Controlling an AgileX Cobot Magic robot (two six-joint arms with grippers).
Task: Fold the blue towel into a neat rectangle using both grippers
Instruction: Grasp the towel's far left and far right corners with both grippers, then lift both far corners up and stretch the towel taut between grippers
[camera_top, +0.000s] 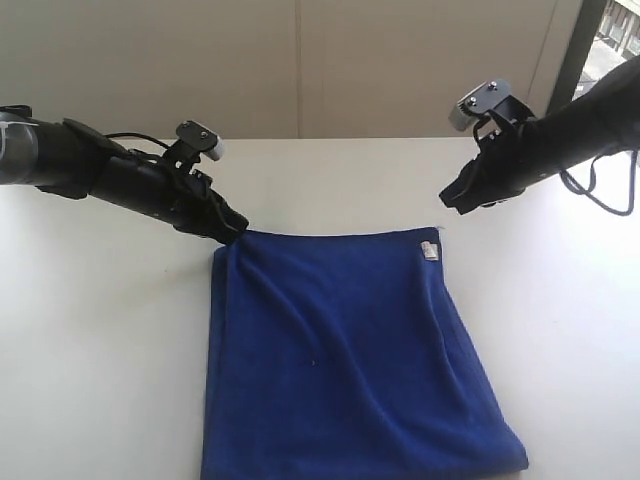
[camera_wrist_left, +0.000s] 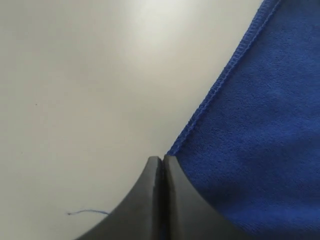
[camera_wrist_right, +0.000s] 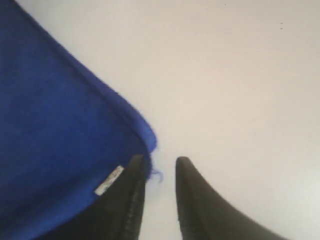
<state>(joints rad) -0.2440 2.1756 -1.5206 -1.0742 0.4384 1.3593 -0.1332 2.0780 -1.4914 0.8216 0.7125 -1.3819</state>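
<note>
The blue towel (camera_top: 340, 350) lies folded flat on the white table (camera_top: 90, 330), its white tag (camera_top: 430, 249) at the far right corner. My left gripper (camera_top: 238, 232) is low at the towel's far left corner, and creases run out from that corner. In the left wrist view the jaws (camera_wrist_left: 162, 159) are pressed together at the stitched edge of the towel (camera_wrist_left: 260, 125). My right gripper (camera_top: 450, 200) hangs open just above and behind the tagged corner. In the right wrist view its fingers (camera_wrist_right: 160, 167) stand apart beside the towel (camera_wrist_right: 55, 140), with only a stray thread between them.
A pale wall (camera_top: 300, 60) rises behind the table's far edge, and a dark window frame (camera_top: 575, 50) stands at the back right. A loose blue thread (camera_wrist_left: 87, 212) lies on the table near the left gripper. Black cables (camera_top: 600, 190) hang from the right arm.
</note>
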